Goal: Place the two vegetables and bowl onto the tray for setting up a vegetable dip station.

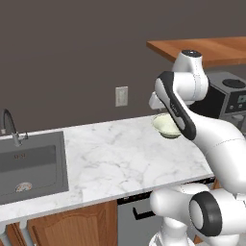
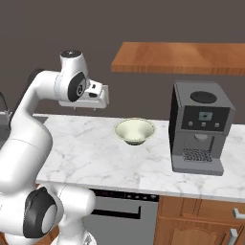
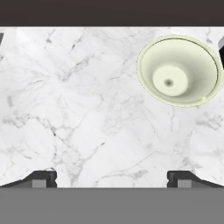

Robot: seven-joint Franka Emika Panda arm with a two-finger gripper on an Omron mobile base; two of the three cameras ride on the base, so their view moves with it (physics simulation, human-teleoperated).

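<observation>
White marble tabletop (image 3: 87, 109) under the pincer (image 3: 112, 177), which hangs above it spread fully wide with nothing between its fingertips (image 3: 43, 177), both at the bottom edge of the hand view; in the right base view the pincer (image 2: 85, 109) sits upper left, well clear of the surface. Pale cream-green bowl (image 3: 178, 70) stands upright and empty on the marble, upper right of the hand view, apart from the pincer; in the right base view the bowl (image 2: 135, 130) is center frame, between the pincer and a grey coffee machine (image 2: 201, 127) at right. Left base view: bowl (image 1: 165, 126) partly behind the arm, sink (image 1: 31, 163) at far left, wall outlet (image 1: 121, 96) above the marble, wooden shelf (image 2: 182, 57) top right.
</observation>
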